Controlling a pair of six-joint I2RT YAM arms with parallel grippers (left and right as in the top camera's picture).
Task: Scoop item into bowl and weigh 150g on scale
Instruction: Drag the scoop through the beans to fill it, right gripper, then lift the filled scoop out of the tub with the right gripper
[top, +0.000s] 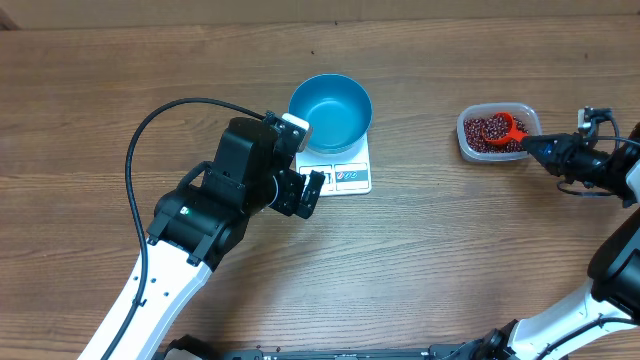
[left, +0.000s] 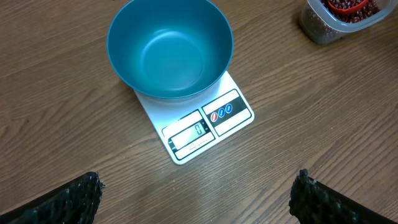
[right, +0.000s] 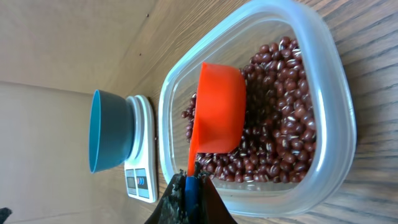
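Scooping step: the right gripper (right: 189, 194) is clenched on the orange scoop (right: 217, 112), which rests in the beans (right: 283, 130) inside the clear tub (right: 339, 134), at 3 o'clock from the blue bowl (top: 330, 108). The bowl is empty and sits on the scale (top: 347, 176). The left gripper (top: 303, 190) is released at the scale's 8 o'clock. Likely next: dig, lift level, carry to the bowl.

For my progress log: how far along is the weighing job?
Done: the empty bowl sits on the scale. In hand: the right gripper holds a scoop in the tub of beans. Left: carrying beans to the bowl and weighing. The left gripper hangs open.
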